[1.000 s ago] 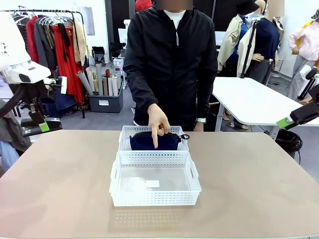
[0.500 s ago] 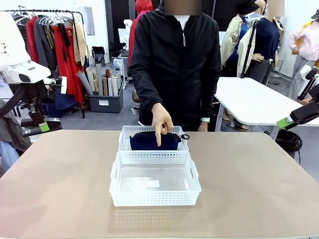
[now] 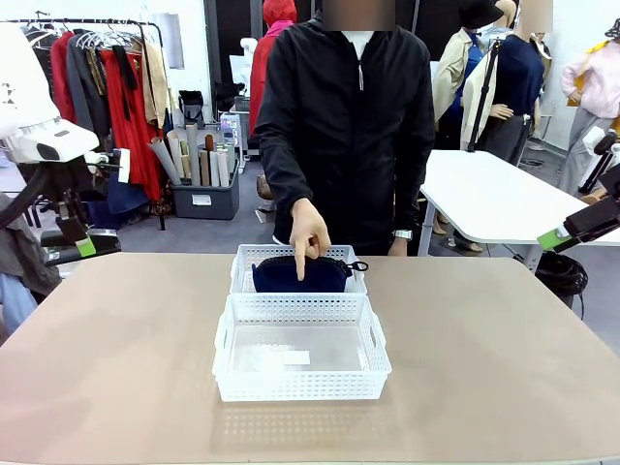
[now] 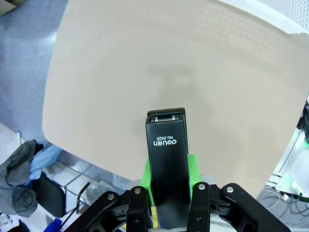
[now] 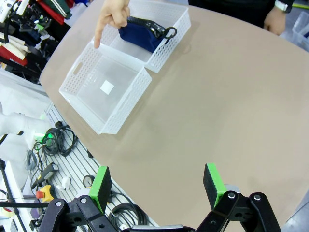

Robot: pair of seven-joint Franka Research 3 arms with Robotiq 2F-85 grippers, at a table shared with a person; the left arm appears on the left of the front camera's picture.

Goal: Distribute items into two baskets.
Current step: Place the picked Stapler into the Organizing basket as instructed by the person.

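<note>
Stapler sits clamped in the left gripper, off the table's left edge — slipping free is the risk. Person's hand points one finger at the pouch in the far basket.

Pouch in far basket, behind near basket.

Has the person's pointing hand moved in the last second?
Barely. The hand still points down at the pouch in the far basket; it shifted slightly right and came back, judged against the basket's rim.
</note>
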